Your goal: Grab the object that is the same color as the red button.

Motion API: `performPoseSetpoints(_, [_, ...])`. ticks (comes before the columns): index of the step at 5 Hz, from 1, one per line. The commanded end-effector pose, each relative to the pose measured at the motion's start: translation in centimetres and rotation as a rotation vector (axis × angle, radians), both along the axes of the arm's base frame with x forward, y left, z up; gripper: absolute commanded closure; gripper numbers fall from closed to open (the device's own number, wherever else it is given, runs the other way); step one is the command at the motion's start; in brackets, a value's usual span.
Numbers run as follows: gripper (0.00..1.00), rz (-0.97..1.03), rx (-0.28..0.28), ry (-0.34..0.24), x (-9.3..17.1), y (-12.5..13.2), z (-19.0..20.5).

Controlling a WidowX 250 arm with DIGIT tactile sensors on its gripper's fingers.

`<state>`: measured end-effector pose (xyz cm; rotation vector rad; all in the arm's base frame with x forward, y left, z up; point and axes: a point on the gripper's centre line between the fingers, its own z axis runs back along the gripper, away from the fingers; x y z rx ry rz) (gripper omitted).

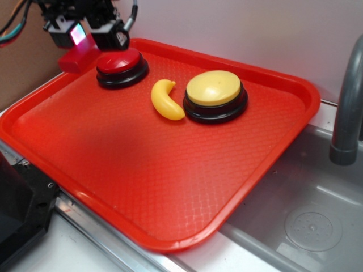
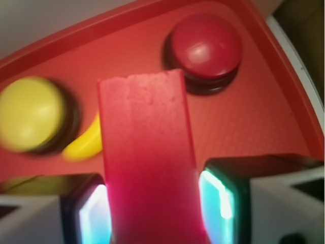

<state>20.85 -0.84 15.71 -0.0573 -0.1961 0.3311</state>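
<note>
Hand [image 2: 152,213] grips block [image 2: 147,152] (wrist view).

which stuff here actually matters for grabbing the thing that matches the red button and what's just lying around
Part of the job:
- red block, clamped in the hand
- red button, the color reference

Just lying about:
- yellow button
- yellow banana, between the two buttons
- red tray under everything
- sink and grey faucet beside the tray

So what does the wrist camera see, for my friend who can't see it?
The gripper squeezes a red block between its two glowing fingers. Behind it on the red tray sit a red button, a yellow button and a yellow banana.
</note>
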Motion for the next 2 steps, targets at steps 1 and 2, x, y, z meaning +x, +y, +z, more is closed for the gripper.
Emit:
performPoseSetpoints(1, [1.0,-0.199,-0.044,-0.131,-0.8,-2.4,6.2])
performPoseSetpoints(2, [1.0,-0.167,0.004,-0.097,0.4,-1.0,5.2])
